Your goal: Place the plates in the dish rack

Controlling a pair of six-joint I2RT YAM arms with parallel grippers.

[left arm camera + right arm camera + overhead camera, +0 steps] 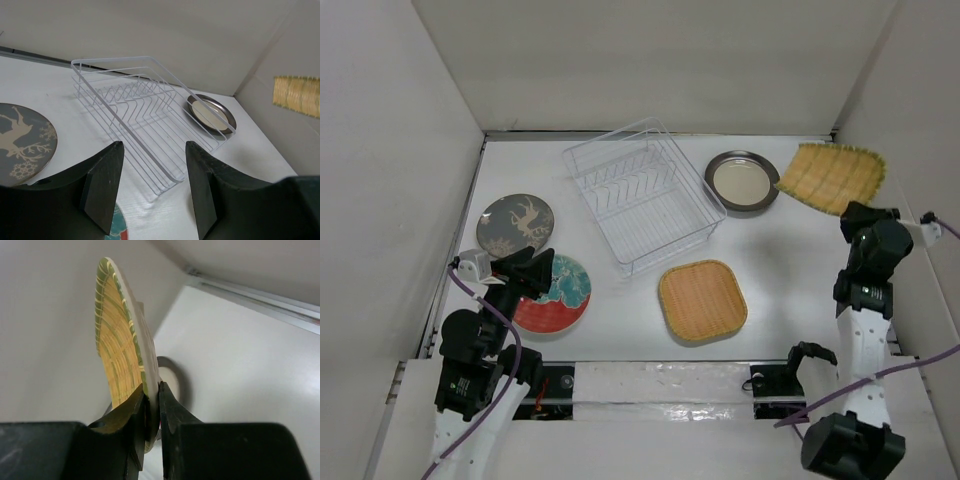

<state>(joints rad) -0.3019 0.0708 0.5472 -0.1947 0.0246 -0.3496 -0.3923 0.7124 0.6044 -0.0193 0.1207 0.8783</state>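
From above, the white wire dish rack with upright tines point(642, 193) sits empty at the middle of the white table point(790, 260), set at a slant. The dark-rimmed, cream-centred round plate point(743, 181) lies just right of it, and the tan woven-look rounded-square plate point(702, 300) lies near its front corner. At the left, the grey round plate with a pale antlered animal point(515, 224) lies flat. The red-and-teal round plate point(558, 295) lies beside it, partly under the left gripper point(525, 270). The right gripper point(857, 212) holds the green-edged tan woven plate point(830, 177) lifted at the far right.

In the left wrist view the fingers point(107, 185) are spread wide with nothing between them (the rack shows beyond the gap).

In the right wrist view the fingers point(131, 415) pinch the woven plate's rim, and the plate stands on edge.
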